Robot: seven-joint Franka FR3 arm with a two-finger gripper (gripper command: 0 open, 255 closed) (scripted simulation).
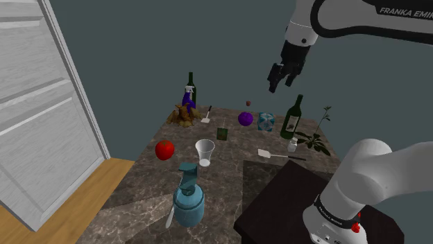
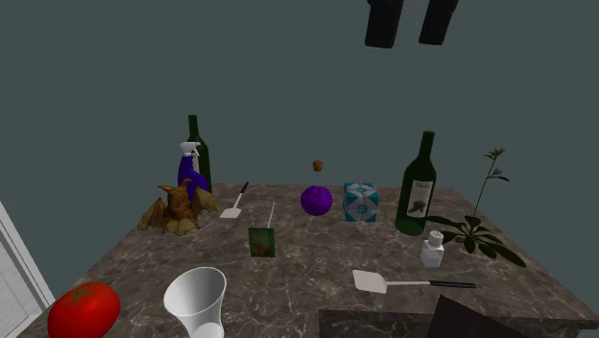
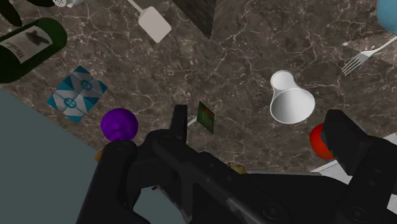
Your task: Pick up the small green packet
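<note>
Jaws of the gripper (image 2: 411,23) stand apart w/ nothing between its 2 fingers; it hangs high above the marble table (image 2: 384,245). The small green packet (image 2: 261,241) stands upright near mid-table, between the purple ball (image 2: 316,200) & the white cup (image 2: 197,300), touching neither.

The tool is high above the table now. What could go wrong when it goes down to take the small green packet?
The small green packet stands upright on a thin edge, so a finger of the open tool that comes down a little off may tip it flat. The purple ball sits apart but not far from it; a bump could send it rolling.
</note>
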